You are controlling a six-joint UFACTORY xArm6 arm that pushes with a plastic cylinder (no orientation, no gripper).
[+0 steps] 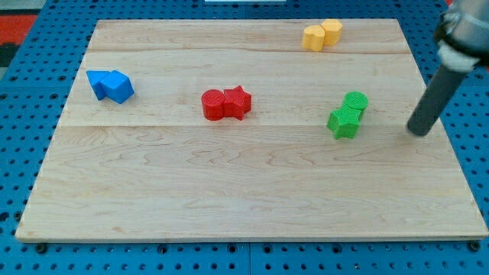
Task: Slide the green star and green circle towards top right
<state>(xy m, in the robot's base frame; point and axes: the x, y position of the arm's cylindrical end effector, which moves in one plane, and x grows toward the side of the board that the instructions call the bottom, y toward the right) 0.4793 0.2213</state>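
The green star [344, 122] lies right of the board's middle, touching the green circle [356, 101], which sits just above and to its right. My tip [418, 133] rests on the board near the right edge. It is apart from both green blocks, to the right of the star and slightly lower.
The red circle [213, 105] and red star [238, 102] touch near the middle. Two blue blocks [111, 85] sit together at the left. Two yellow blocks [322, 35] sit together near the top edge. The wooden board [229, 191] lies on a blue pegboard.
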